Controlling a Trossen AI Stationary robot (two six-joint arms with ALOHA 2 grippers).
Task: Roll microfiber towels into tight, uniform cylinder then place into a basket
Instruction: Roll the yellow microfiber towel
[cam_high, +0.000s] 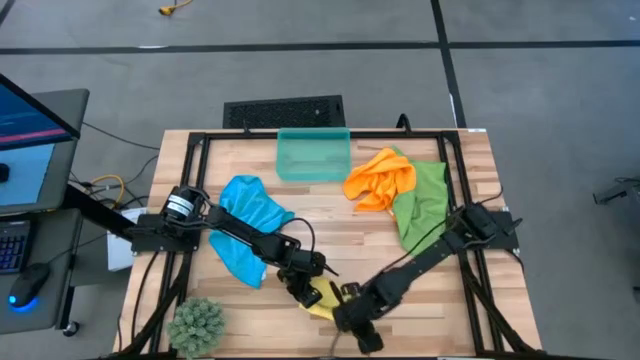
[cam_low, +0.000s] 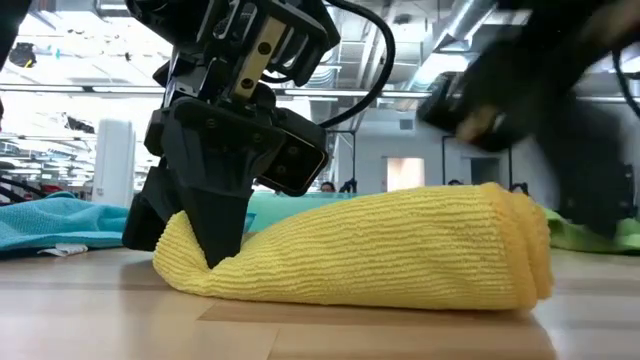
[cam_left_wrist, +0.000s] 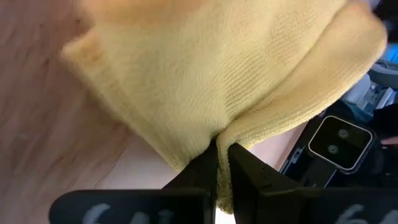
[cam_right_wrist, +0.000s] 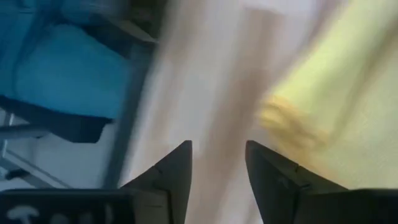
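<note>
Yellow towel (cam_low: 380, 250), rolled, lies at the bench's near edge; my left gripper (cam_left_wrist: 222, 163) pinches one end, my right gripper (cam_right_wrist: 217, 168) hangs beside it with fingers parted, empty. Next I'd regrip and carry it to the basket (cam_high: 314, 155) at the far edge.

Both arms: matte black, jointed segments, black cables looped alongside. Left arm (cam_high: 215, 225) carries a silver-ringed base joint. Claw fingers (cam_right_wrist: 165, 177) black, wedge-shaped.

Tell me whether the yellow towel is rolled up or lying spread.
Rolled. In the low view the yellow towel lies on the table as a thick roll, one end pinched in the left gripper's shut jaws.
</note>
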